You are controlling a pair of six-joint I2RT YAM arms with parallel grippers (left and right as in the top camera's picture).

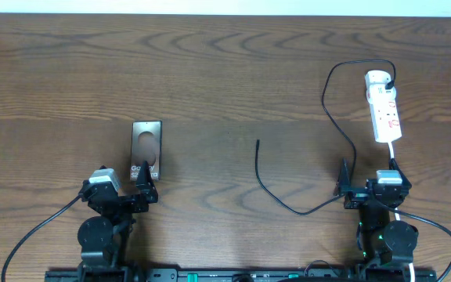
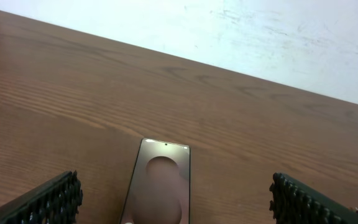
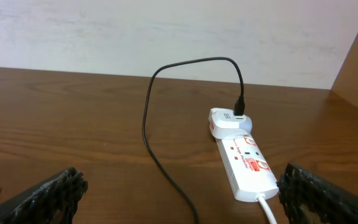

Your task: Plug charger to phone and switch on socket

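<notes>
Illumination is bright, even and diffuse in all three views. The desk (image 1: 225, 70) shows a mild sheen and no hard shadows. The socket (image 3: 244, 158) casts only a faint, soft shadow. The phone (image 2: 160, 186) screen carries a tan rounded graphic. The overhead view is sharp but coarse. In both wrist views the wood grain stays in focus, and the far wall (image 3: 166, 31) is bright.

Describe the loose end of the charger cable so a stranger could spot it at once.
On the wooden table, find the white power strip at far right. Its thin black cable loops toward the near edge, then curls up mid-table. The tip is the only loose end, right of the phone.
</notes>
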